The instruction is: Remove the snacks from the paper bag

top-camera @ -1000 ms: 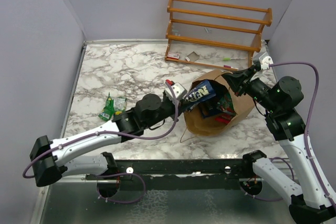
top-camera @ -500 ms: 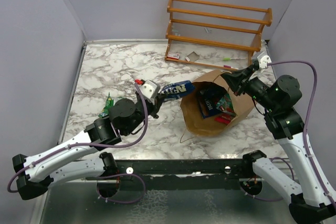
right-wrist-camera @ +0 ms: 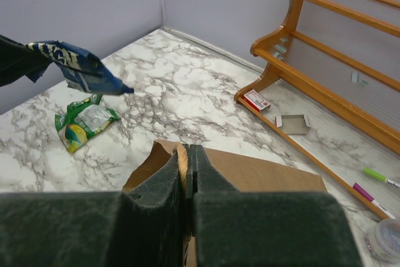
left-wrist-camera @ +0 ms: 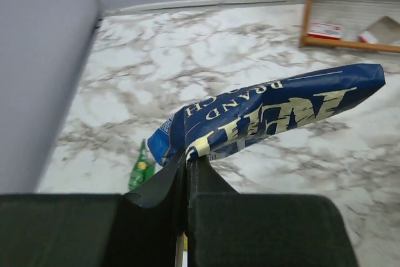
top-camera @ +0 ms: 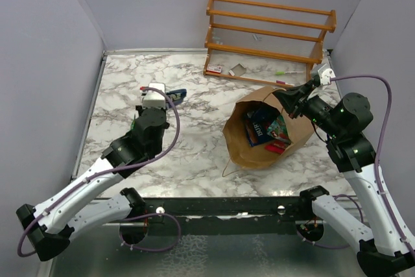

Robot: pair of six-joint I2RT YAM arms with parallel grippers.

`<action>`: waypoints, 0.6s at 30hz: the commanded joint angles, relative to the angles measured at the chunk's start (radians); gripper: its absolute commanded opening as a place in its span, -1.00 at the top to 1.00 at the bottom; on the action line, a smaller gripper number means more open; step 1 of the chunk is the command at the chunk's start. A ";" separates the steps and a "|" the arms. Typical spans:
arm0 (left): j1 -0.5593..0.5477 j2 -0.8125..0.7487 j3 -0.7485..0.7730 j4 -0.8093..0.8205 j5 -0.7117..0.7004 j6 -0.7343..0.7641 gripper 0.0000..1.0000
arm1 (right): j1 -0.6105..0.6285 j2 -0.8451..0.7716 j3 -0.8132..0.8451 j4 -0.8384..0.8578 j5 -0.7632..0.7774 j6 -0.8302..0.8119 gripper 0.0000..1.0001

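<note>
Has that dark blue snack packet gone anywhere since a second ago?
Yes. The dark blue packet has travelled left, out of the mouth of the paper bag, and is now well clear of it.

Both arms have white links [top-camera: 78, 189] and black joints [top-camera: 355, 113]; lilac cables [top-camera: 360, 76] trail; claw pads [right-wrist-camera: 156, 217] look felt-like, perhaps.

Blue packet [left-wrist-camera: 275, 114] (brown paper bag [top-camera: 249, 154])

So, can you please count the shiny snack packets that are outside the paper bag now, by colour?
dark blue packet, held in the left gripper: 1
green-yellow packet, lying on the table: 1
Total outside the paper bag: 2
</note>
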 commanded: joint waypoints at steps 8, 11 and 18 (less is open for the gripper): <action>0.483 0.214 0.040 -0.058 0.028 0.038 1.00 | 0.002 -0.016 0.026 0.015 0.006 -0.001 0.96; 0.545 0.277 0.036 -0.038 -0.010 0.038 1.00 | 0.002 -0.017 0.023 0.016 0.007 -0.001 0.96; 0.596 0.336 -0.035 0.022 0.063 0.004 1.00 | 0.002 -0.015 0.021 0.023 0.003 -0.001 0.96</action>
